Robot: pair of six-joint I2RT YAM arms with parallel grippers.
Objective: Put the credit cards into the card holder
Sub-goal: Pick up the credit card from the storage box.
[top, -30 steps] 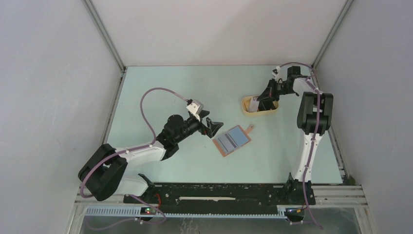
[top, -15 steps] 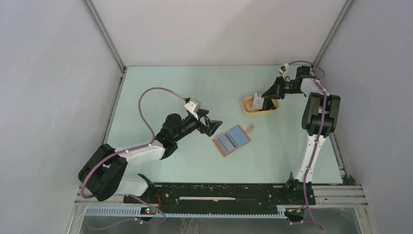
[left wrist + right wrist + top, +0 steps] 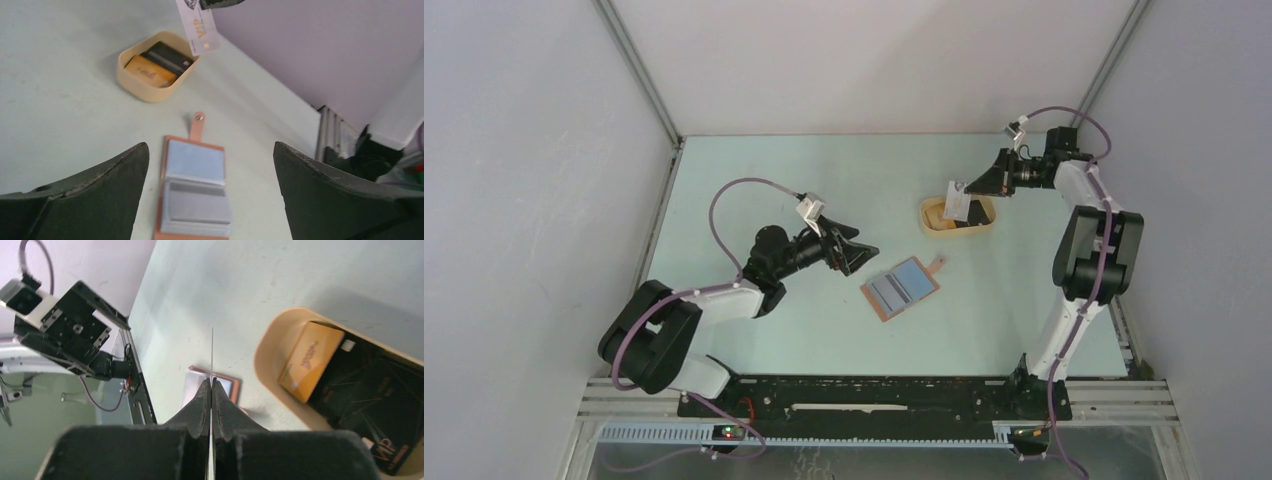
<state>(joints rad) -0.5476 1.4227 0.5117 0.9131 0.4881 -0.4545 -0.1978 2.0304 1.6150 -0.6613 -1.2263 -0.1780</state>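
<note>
- Pale green table (image 3: 824,180) between white walls carries everything, with both arms reaching over it.
- Right hand (image 3: 969,190) is pinched shut on the top edge of a pale credit card (image 3: 197,27) marked VIP. The card hangs upright in the air above the tan tray (image 3: 929,228).
- Risk: the grip catches only a narrow strip of the card, so a quick swing could let it twist or slip out.
- Risk: the sleeves of the card holder (image 3: 901,288) lie flat. A card arriving tilted could catch on a lip or push the unpinned holder across the table.
- Left hand (image 3: 862,252) stands wide and holds nothing, hovering just beside the holder's left edge, well placed to steady it.
- From the right hand, the open card holder lies well apart, nearer the arm bases and to the left. An orange card (image 3: 149,71) and black cards (image 3: 167,55) lie in the tray beneath the hand.
</note>
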